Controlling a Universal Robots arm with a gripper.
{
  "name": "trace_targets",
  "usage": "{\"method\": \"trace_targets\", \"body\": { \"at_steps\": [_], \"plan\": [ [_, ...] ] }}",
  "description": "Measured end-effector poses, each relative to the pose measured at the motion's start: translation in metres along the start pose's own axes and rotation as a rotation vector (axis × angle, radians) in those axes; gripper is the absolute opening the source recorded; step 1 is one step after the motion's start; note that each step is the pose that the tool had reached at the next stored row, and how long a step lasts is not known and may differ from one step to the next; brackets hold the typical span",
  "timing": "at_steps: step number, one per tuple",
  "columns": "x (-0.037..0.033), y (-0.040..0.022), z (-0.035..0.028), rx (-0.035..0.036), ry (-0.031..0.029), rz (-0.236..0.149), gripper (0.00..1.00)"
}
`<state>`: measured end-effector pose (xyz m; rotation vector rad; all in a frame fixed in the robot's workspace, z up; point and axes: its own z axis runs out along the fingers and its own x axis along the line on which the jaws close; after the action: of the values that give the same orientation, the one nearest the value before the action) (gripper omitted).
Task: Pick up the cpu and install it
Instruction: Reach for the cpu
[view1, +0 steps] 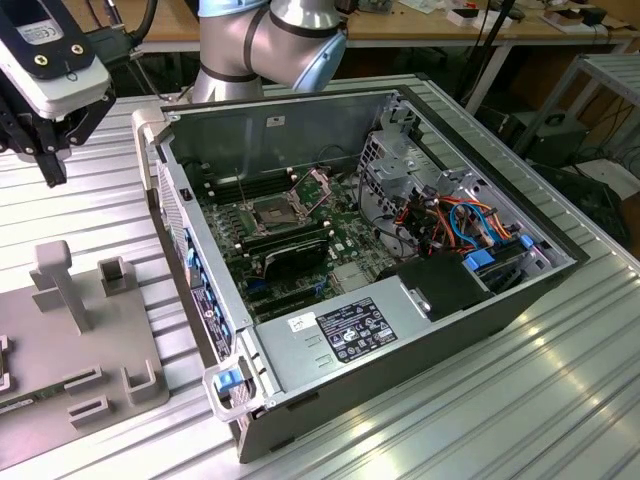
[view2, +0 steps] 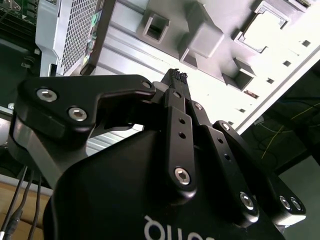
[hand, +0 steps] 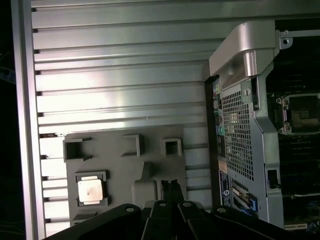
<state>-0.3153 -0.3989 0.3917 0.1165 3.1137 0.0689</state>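
Cpu (hand: 90, 191): thin, light, rigid chip, probably fragile. Sits in a pocket of the grey fixture (hand: 120, 150) on the counter (hand: 125, 75). Best gripped by opposite edges. Claw (hand: 168, 184): fingers together, empty, nearby.

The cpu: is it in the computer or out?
Out. In the first wrist view the cpu sits on the grey tray, outside the case.

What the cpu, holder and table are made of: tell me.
The cpu looks metal-topped: dull silver, catching glare. The holder seems plastic: matte grey, moulded pockets. The table is probably aluminium: ribbed, with a brushed sheen.
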Motion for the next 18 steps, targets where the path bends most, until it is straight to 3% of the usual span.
{"method": "trace_targets", "body": {
  "at_steps": [7, 9, 18],
  "plan": [
    [0.0115, -0.0008, 0.0000, 0.0001, 0.0000, 0.000, 0.11],
    [0.0183, -0.0014, 0.0000, 0.0001, 0.0000, 0.000, 0.11],
    [0.0363, -0.0027, -0.0001, 0.0000, 0.0000, 0.000, 0.11]
  ]
}}
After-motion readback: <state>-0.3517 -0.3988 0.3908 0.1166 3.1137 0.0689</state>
